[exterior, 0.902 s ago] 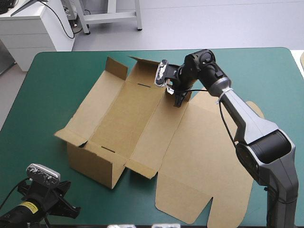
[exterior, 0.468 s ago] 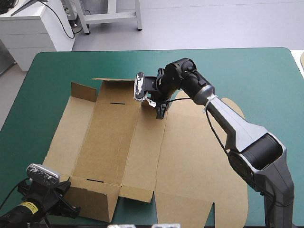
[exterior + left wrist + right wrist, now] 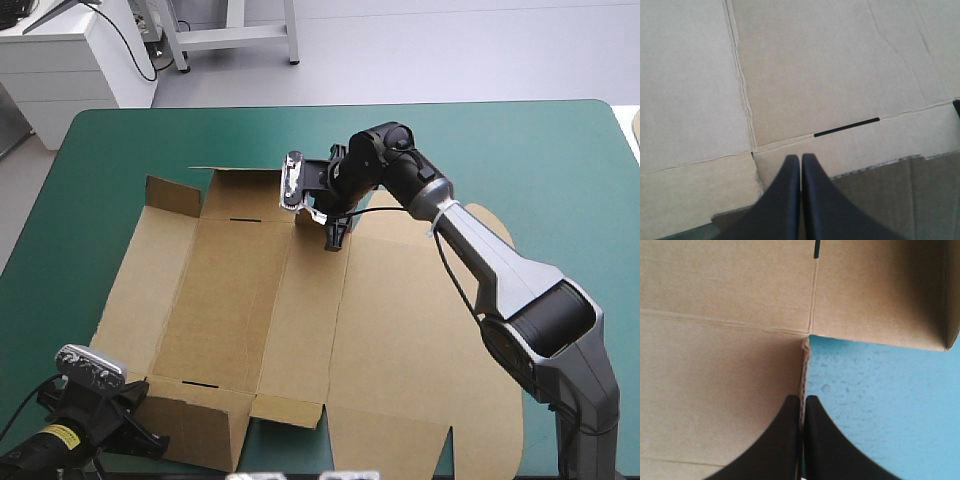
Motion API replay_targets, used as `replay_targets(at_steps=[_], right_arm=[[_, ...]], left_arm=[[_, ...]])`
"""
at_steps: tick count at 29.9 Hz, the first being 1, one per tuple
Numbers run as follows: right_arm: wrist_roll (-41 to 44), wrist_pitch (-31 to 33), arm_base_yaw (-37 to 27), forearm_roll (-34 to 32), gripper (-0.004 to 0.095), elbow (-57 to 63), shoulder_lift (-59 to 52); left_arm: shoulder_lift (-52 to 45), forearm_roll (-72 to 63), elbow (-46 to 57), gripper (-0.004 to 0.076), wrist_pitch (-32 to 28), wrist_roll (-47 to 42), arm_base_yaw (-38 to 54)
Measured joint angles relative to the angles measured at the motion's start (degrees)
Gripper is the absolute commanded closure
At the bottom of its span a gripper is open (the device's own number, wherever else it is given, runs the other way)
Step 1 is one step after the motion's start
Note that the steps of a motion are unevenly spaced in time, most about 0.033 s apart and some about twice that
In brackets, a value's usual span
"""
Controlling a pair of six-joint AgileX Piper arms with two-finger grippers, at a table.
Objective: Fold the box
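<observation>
Brown box (image 3: 240,300) sits open and partly folded now, end walls still raised, so folding's still under way; right gripper (image 3: 335,240) clamps its 12 o'clock edge, left gripper (image 3: 800,159) has fingers together at 7 o'clock.

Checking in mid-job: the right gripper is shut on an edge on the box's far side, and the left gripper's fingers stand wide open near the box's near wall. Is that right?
Not quite. The left gripper is shut, not open: the left wrist view shows its black fingers meeting in one pointed arch. The rest holds: the right gripper is shut on the box at its far side.
</observation>
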Motion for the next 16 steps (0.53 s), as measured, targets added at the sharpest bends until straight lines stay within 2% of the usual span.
replay_targets(at_steps=[2,5,8,10,12,14,16], right_arm=[[0.0,0.0,0.0,0.5,0.0889,0.0,0.0],[0.2,0.0,0.0,0.8,0.0761,0.0,0.0],[1.1,-0.2,0.0,0.8,0.0586,0.0,0.0],[1.9,-0.3,0.0,0.8,0.0525,-0.1,0.0],[2.2,-0.4,0.0,0.7,0.0549,-0.1,0.0],[2.4,-0.4,0.0,0.5,0.0619,-0.2,0.0],[2.5,-0.4,0.0,0.3,0.0749,-0.2,0.0]], left_arm=[[0.0,0.0,0.0,0.0731,0.0,0.0,0.0],[0.0,0.0,0.0,0.0731,0.0,0.0,0.0],[0.0,0.0,0.0,0.0731,0.0,0.0,0.0],[0.0,0.0,0.0,0.0731,0.0,0.0,0.0],[0.0,0.0,0.0,0.0731,0.0,0.0,0.0],[0.0,0.0,0.0,0.0731,0.0,0.0,0.0],[0.0,0.0,0.0,0.0731,0.0,0.0,0.0]])
